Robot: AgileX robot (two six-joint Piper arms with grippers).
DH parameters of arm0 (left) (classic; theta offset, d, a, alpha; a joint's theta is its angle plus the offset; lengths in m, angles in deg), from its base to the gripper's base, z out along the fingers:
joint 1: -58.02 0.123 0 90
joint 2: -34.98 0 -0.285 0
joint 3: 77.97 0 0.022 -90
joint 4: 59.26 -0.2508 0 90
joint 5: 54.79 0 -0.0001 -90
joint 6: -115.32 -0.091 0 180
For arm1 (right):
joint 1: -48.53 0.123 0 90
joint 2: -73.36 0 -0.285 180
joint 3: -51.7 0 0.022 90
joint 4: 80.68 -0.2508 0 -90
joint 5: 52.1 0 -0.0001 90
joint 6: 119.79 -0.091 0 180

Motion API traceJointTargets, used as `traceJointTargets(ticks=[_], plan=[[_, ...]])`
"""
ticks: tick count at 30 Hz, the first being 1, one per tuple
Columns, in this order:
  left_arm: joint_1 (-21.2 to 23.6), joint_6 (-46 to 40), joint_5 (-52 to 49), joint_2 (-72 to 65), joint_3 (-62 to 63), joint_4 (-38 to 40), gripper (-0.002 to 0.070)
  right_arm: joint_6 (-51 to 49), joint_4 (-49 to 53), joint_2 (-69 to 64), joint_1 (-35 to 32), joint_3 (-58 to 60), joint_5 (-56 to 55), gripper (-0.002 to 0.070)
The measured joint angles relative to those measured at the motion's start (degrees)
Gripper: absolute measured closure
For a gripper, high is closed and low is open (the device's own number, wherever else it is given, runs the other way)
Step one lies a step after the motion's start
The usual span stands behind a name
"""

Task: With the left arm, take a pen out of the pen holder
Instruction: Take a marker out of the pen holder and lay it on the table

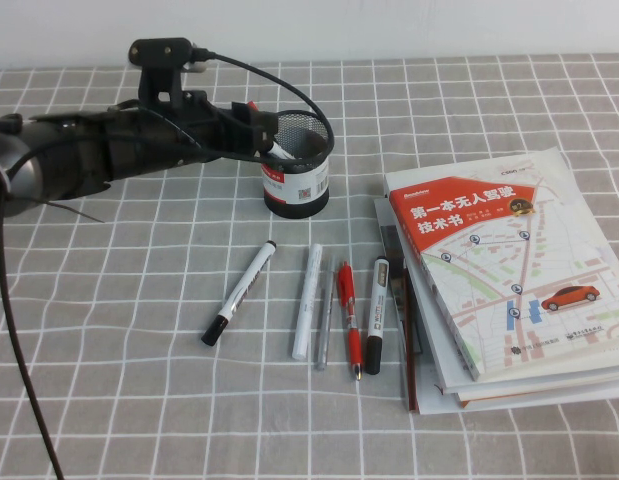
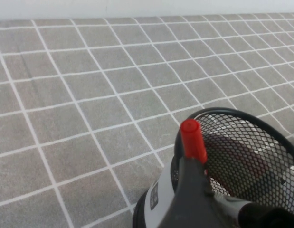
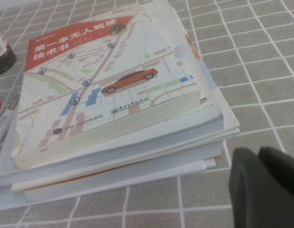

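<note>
Left gripper (image 1: 261, 135) sits at the holder's (image 1: 299, 180) left rim, beside a red-capped pen (image 2: 193, 140) that stands tilted in the holder, cap above the rim. I cannot tell whether its jaws are apart or clamped. Right gripper (image 3: 259, 159), jaws together, is by the books (image 3: 113, 95). Five loose pens (image 1: 311, 300) lie on the bench (image 1: 109, 380).

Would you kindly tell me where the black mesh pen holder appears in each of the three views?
High view: pen holder upper centre, left claw at its rim.
Left wrist view: pen holder close up, just beyond the left claw.
Right wrist view: pen holder only a sliver at the frame edge, beyond the book stack; right claw in the foreground.
Shared landmark: grey checked tablecloth.
</note>
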Motion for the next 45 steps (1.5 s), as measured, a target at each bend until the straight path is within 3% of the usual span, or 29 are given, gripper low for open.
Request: traceJointTargets(ticks=[15, 28, 45], plan=[[-0.1, 0.8, -0.9, 0.0, 0.0, -8.7, 0.0277, 0.0, 0.0, 0.0, 0.0, 0.0, 0.0, 0.0689], [-0.1, 0.7, -1.4, 0.0, 0.0, -8.8, 0.0563, 0.0, 0.0, 0.0, 0.0, 0.0, 0.0, 0.0689], [-0.4, 0.5, -2.0, 6.4, 0.0, -9.6, 0.0565, 0.0, 0.0, 0.0, 0.0, 0.0, 0.0, 0.0689]])
